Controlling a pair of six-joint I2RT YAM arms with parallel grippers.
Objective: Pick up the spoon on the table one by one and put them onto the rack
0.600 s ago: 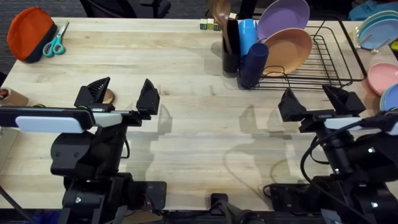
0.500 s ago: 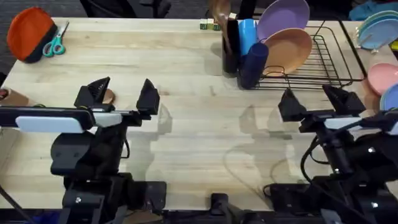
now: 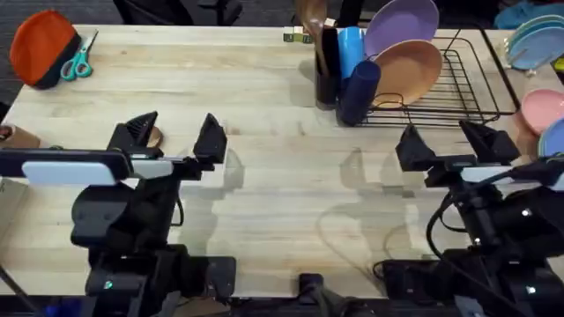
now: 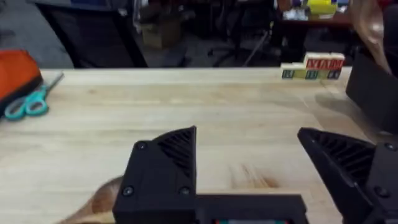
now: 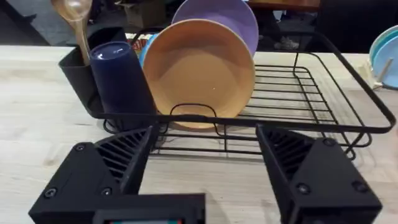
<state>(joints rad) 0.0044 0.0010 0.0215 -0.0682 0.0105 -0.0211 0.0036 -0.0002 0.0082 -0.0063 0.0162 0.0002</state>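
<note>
Both grippers hung open over the surface [image 3: 282,176], nothing held.

The left gripper [image 3: 174,136] sat with its jaws spread right by a spoon [image 3: 154,136] lying on the wood, bowl peeking out by one finger. The right gripper [image 3: 447,143] was wide open too, just in front of the rack [image 3: 458,88], where another spoon [image 5: 76,18] already stood in the cup.

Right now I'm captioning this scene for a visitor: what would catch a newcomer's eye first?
The black wire rack at the table's far right, holding a purple plate and an orange plate on edge. Then both open grippers, left and right, hovering near the front, with a wooden spoon lying under the left one.
</note>
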